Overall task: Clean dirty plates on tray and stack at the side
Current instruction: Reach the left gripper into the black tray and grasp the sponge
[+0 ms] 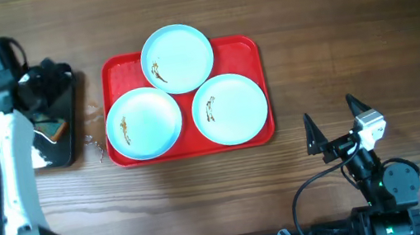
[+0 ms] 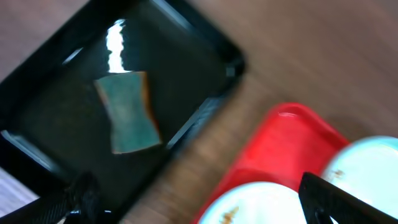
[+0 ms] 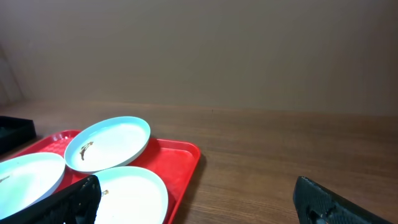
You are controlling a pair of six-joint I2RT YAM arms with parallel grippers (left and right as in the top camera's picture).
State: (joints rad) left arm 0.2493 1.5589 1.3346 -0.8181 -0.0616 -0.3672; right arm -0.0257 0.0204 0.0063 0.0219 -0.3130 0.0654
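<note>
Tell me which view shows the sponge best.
Left wrist: the sponge lies whole, though blurred, in the black tray. Overhead, the left arm hides part of it. The right wrist view catches only a corner of that tray, no sponge.

Overhead view: looks straight down from high above the wooden worktop (image 1: 362, 20). The red tray (image 1: 243, 50) sits just above centre, with the black tray (image 1: 74, 129) to its left.

Left wrist view: close and blurred, tilted down over the black tray (image 2: 186, 56). A corner of the red tray (image 2: 280, 143) shows at lower right.

Right wrist view: low near the worktop, off the right side of the red tray (image 3: 183, 155), facing level toward a plain wall (image 3: 249, 50).

All three views share the red tray and its plates (image 1: 177, 58).
</note>
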